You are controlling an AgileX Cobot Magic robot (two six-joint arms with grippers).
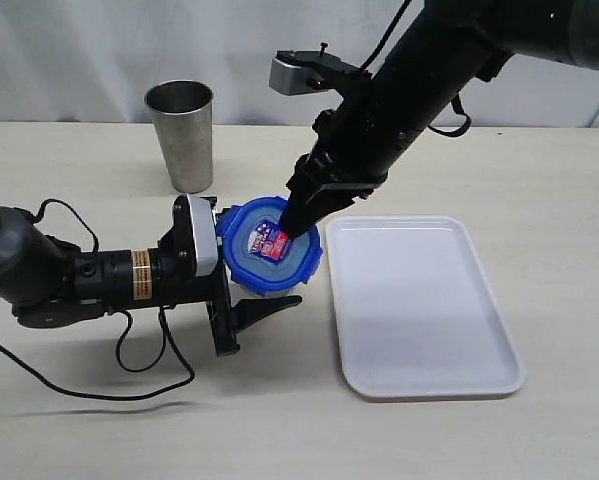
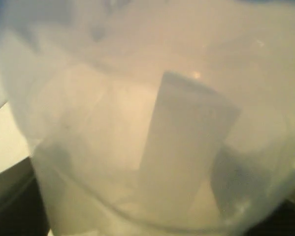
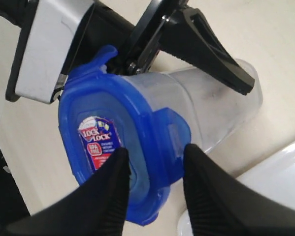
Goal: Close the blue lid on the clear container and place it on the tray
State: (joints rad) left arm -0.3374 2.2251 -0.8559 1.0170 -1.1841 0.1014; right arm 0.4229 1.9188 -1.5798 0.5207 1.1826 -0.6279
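Held tilted above the counter (image 1: 539, 170), the clear container (image 3: 211, 108) is clamped between the fingers of the left tool (image 1: 257, 288), which reaches in low from the side. The blue lid (image 1: 269, 245) sits on top of it, directly under the right tool (image 3: 154, 155). That tool comes down from above with its two fingers straddling one clip tab at the lid's edge; whether they pinch it, I cannot tell. The tray (image 1: 429, 388) lies flat just beside the right tool, on the side away from the left tool, not touching the container.
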